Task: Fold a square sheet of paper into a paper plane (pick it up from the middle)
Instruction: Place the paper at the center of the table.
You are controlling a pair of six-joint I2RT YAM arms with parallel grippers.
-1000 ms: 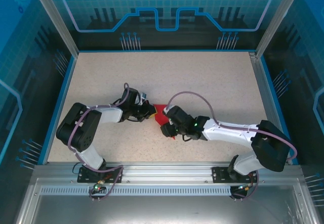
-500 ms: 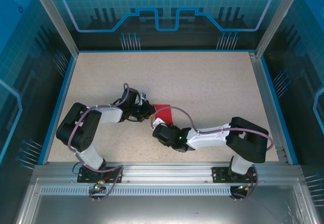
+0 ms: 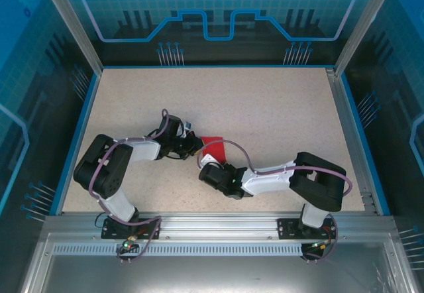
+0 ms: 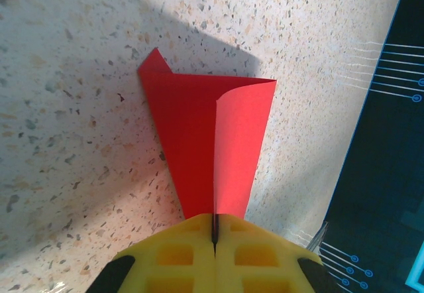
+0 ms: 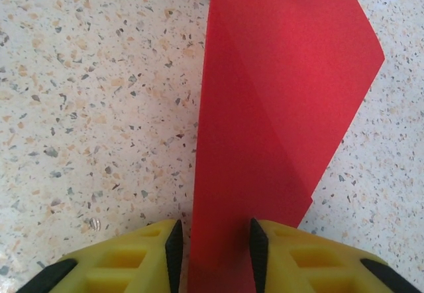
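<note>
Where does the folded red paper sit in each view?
Top external: folded bright red paper sheet at table centre.
Left wrist: mid-frame, narrow end pinched by the left gripper.
Right wrist: centre-right, running down into the open right gripper.
Shared landmark: speckled beige tabletop.

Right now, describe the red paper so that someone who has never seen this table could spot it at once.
Look at the speckled beige table, near its middle where the two arms meet. At the tips of the left gripper and the right gripper is the folded red paper, a tapered wedge. It is the only bright red thing there.
</note>
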